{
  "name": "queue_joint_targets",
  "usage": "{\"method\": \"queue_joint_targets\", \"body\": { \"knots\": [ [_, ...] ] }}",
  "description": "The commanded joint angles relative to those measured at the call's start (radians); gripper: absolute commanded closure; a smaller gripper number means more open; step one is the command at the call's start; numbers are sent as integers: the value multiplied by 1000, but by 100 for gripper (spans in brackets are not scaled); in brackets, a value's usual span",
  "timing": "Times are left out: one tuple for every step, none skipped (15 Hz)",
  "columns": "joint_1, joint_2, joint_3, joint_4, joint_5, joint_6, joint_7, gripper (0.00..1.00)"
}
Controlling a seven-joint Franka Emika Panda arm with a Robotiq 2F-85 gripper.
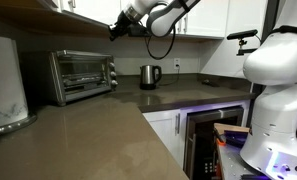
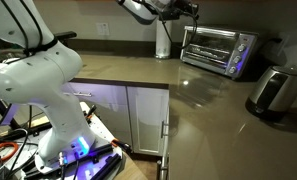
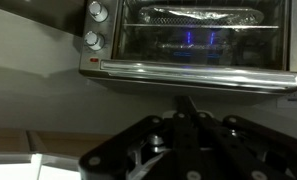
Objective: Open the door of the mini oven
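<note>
Mini oven (image 1: 81, 76) sits on the counter (image 1: 98, 130) against the back wall, with the kettle (image 1: 149, 75) just beside its knob end. We take this as a fixed spot, with the glass front facing the open counter so the arm can reach it.

The door (image 3: 203, 30) is closed, flat against the oven front. Its handle bar (image 3: 188, 72) runs along one long edge. In the wrist view the oven appears inverted, with the bar below the glass and the knobs (image 3: 92, 12) at the left.

Gripper (image 1: 115, 33) hangs in the air higher than the oven, out in front of the middle of its door, well apart from it. In the wrist view its closed tips (image 3: 186, 102) point toward the middle of the handle bar. We judge this to be an approach line-up, not contact.

Jaws are clenched, fingers pressed together with nothing between them. They touch neither bar nor door.

With the fingers closed, we judge the plan to be hooking or pressing the bar rather than pinching it. The door is not yet opened.
</note>
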Motion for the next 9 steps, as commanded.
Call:
{"method": "queue_joint_targets", "body": {
  "knots": [
    [-73, 79, 74, 71, -82, -1, 45, 100],
    [-65, 95, 77, 74, -80, -12, 28, 100],
    [-44, 47, 48, 35, -36, -2, 10, 99],
    [-47, 62, 54, 41, -39, -3, 10, 99],
    [-47, 71, 57, 45, -41, -3, 10, 99],
    [-47, 77, 59, 47, -41, -3, 10, 99],
    [-47, 79, 60, 48, -42, -3, 10, 99],
    [-62, 64, 68, 48, -66, 0, 37, 100],
    [-69, 61, 74, 52, -77, 2, 54, 100]
  ]
}}
